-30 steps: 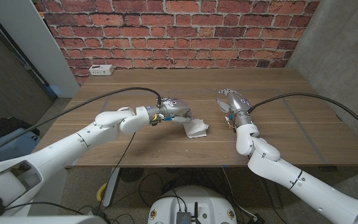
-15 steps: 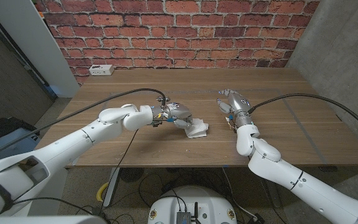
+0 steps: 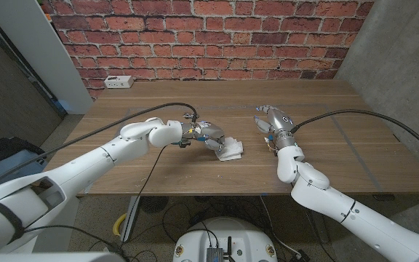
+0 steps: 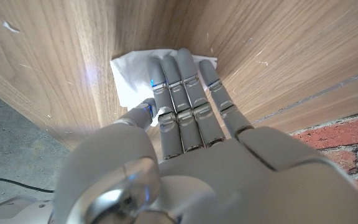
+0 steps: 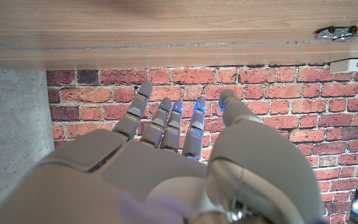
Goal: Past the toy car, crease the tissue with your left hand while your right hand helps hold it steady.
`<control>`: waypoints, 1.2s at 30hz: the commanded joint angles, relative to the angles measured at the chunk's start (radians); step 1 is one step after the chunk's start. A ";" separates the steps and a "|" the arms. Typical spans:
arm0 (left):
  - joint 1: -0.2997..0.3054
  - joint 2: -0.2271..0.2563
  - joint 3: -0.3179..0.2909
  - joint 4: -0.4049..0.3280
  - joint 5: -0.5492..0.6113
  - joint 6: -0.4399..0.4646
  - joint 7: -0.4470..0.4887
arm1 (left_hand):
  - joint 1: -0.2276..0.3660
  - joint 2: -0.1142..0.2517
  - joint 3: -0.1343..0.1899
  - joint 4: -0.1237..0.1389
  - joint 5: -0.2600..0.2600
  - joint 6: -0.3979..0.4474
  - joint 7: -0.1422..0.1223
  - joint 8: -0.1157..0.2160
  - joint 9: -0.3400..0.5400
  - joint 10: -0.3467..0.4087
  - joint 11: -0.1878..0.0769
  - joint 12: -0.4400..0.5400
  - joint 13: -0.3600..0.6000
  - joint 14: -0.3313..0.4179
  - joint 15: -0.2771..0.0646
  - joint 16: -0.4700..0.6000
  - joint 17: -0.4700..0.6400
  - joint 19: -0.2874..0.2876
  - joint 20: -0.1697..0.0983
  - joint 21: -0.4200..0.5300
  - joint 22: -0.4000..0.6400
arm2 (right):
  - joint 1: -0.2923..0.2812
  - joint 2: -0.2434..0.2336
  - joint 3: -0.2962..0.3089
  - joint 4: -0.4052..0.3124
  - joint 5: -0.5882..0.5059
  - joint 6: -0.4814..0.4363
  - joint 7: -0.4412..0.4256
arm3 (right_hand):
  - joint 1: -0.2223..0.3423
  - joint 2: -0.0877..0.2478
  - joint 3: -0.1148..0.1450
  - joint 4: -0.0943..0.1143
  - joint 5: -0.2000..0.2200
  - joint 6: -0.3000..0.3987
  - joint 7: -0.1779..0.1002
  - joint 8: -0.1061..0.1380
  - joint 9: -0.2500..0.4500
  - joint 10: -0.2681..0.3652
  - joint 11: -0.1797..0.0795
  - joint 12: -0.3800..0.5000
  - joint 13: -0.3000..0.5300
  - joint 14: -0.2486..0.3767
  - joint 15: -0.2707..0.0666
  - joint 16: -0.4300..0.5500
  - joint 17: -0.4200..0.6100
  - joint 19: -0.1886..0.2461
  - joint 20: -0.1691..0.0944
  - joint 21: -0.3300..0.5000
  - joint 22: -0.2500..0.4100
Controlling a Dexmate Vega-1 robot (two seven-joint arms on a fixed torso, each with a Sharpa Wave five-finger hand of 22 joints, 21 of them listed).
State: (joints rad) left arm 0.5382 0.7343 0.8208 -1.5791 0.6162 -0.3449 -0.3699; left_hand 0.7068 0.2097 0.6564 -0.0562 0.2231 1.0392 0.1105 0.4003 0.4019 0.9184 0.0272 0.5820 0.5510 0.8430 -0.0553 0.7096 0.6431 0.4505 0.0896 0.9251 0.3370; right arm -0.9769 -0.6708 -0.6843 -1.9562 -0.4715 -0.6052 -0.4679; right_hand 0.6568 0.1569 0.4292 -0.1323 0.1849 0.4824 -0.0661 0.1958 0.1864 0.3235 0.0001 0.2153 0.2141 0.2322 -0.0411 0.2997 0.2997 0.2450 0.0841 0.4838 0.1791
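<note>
On the wooden bench (image 3: pixel 326 156), left robot hand (image 3: pixel 208 135) presses crumpled white tissue (image 3: pixel 230 150), creasing; spread right robot hand (image 3: pixel 273 122) should come steady it.

One white tissue (image 3: pixel 230 150); two robot hands, left hand (image 3: pixel 208 134) and right hand (image 3: pixel 273 121); one wooden bench (image 3: pixel 340 145); one white power strip (image 3: pixel 118 82).

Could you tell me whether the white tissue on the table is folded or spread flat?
Folded: the white tissue shows stacked layers with offset edges, under the left robot hand.

The left robot hand (image 4: pixel 185 124) hides part of the tissue (image 4: pixel 129 84) beneath its fingers.
</note>
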 commanded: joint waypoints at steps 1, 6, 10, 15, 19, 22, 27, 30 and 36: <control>-0.021 -0.008 0.023 0.018 -0.029 0.034 -0.070 | 0.004 -0.003 0.004 0.007 -0.005 0.004 -0.003 0.015 0.017 0.003 0.005 0.015 0.020 -0.010 0.000 0.011 0.016 -0.012 0.004 0.013 0.001 | 0.002 -0.001 -0.002 0.002 0.002 0.004 0.001 | -0.007 -0.003 0.009 -0.002 -0.001 0.008 -0.001 0.001 0.002 0.006 -0.001 0.005 0.002 0.009 -0.028 0.006 0.005 0.007 0.003 -0.001 0.002; -0.004 0.007 0.004 -0.005 -0.027 0.027 -0.014 | 0.005 -0.005 0.004 0.008 -0.008 0.001 0.000 0.024 0.031 -0.004 0.008 0.025 0.039 -0.015 0.004 0.014 0.023 -0.021 0.007 0.023 0.003 | 0.005 -0.002 -0.002 0.003 0.001 0.007 0.001 | -0.008 -0.004 0.009 -0.002 -0.001 0.008 -0.001 0.000 0.002 0.006 -0.002 0.005 0.002 0.009 -0.027 0.006 0.006 0.008 0.003 -0.001 0.002; 0.020 0.024 -0.027 -0.033 -0.030 0.024 0.052 | 0.005 -0.004 0.005 0.014 -0.013 -0.016 0.007 0.033 0.057 -0.035 0.011 0.033 0.072 -0.042 0.008 0.005 0.022 -0.054 0.011 0.034 0.006 | 0.006 0.000 -0.002 0.005 0.003 0.008 0.000 | -0.008 -0.004 0.010 -0.003 -0.001 0.008 -0.001 0.000 0.002 0.006 -0.002 0.004 0.002 0.009 -0.028 0.006 0.006 0.008 0.002 -0.002 0.002; 0.053 0.050 -0.063 -0.081 -0.004 0.027 0.134 | -0.011 -0.018 0.027 0.029 -0.011 -0.046 0.013 0.021 0.063 -0.098 0.010 0.018 0.089 -0.090 0.008 -0.056 -0.031 -0.136 0.034 0.031 -0.003 | 0.007 -0.001 -0.002 0.008 0.002 0.017 -0.002 | -0.008 -0.003 0.011 -0.003 -0.001 0.008 -0.001 0.000 0.002 0.007 -0.002 0.004 0.002 0.009 -0.030 0.006 0.007 0.010 0.002 -0.002 0.003; 0.100 0.079 -0.109 -0.144 0.041 0.048 0.238 | -0.056 -0.041 0.053 0.028 -0.012 -0.049 -0.004 -0.012 0.030 -0.138 0.002 -0.031 0.037 -0.129 0.008 -0.149 -0.124 -0.223 0.047 0.009 -0.035 | 0.007 0.001 0.001 0.010 0.007 0.025 -0.006 | -0.008 -0.003 0.011 -0.003 -0.001 0.008 -0.001 0.000 0.002 0.007 -0.002 0.004 0.002 0.010 -0.028 0.007 0.008 0.010 0.003 -0.003 0.003; 0.127 0.089 -0.137 -0.170 0.048 0.062 0.289 | -0.081 -0.050 0.055 0.028 -0.015 -0.045 -0.008 -0.022 0.018 -0.170 -0.006 -0.056 0.017 -0.156 0.006 -0.191 -0.158 -0.259 0.053 -0.006 -0.054 | 0.006 0.003 0.002 0.010 0.006 0.027 -0.010 | -0.008 -0.003 0.011 -0.004 -0.001 0.007 -0.001 0.000 0.002 0.007 -0.002 0.004 0.002 0.009 -0.028 0.006 0.007 0.010 0.002 -0.003 0.003; 0.172 0.094 -0.175 -0.187 0.053 0.068 0.389 | -0.109 -0.055 0.057 0.025 -0.017 -0.052 -0.008 -0.037 0.005 -0.196 -0.006 -0.080 -0.005 -0.187 0.007 -0.235 -0.194 -0.281 0.057 -0.016 -0.075 | 0.000 0.002 0.008 0.008 0.013 0.040 -0.016 | -0.008 -0.003 0.011 -0.005 -0.001 0.007 -0.001 0.000 0.002 0.007 -0.003 0.004 0.002 0.009 -0.028 0.007 0.008 0.012 0.002 -0.003 0.003; 0.210 0.091 -0.200 -0.194 0.055 0.081 0.465 | -0.124 -0.055 0.058 0.019 -0.017 -0.093 -0.013 -0.061 -0.004 -0.236 -0.007 -0.106 -0.021 -0.219 0.009 -0.266 -0.214 -0.290 0.058 -0.021 -0.090 | -0.006 0.003 0.015 0.006 0.019 0.051 -0.026 | -0.008 -0.002 0.012 -0.005 -0.001 0.007 0.000 -0.001 0.002 0.007 -0.002 0.004 0.002 0.009 -0.028 0.007 0.008 0.012 0.002 -0.004 0.003; 0.294 0.085 -0.250 -0.214 0.057 0.135 0.608 | -0.165 -0.054 0.054 0.013 -0.021 -0.204 -0.050 -0.122 -0.025 -0.321 -0.009 -0.168 -0.057 -0.299 0.015 -0.330 -0.253 -0.319 0.061 -0.031 -0.119 | -0.017 0.001 0.022 -0.002 0.019 0.057 -0.036 | -0.008 -0.002 0.012 -0.005 -0.001 0.007 0.000 -0.001 0.002 0.006 -0.002 0.004 0.002 0.009 -0.029 0.007 0.009 0.012 0.001 -0.005 0.003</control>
State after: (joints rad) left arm 0.7103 0.8155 0.6553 -1.7441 0.6592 -0.2757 -0.0043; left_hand 0.5605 0.1507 0.7114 -0.0400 0.2057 0.8783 0.0744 0.3013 0.3826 0.6257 0.0184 0.4354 0.5046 0.5676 -0.0411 0.3982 0.4022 0.1422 0.1481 0.8982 0.2249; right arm -0.9778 -0.6690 -0.6758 -1.9481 -0.4575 -0.5657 -0.4860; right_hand 0.6529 0.1529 0.4335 -0.1366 0.1849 0.4823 -0.0662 0.1958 0.1865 0.3234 0.0001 0.2153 0.2141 0.2322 -0.0411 0.2997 0.3042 0.2468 0.0859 0.4839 0.1790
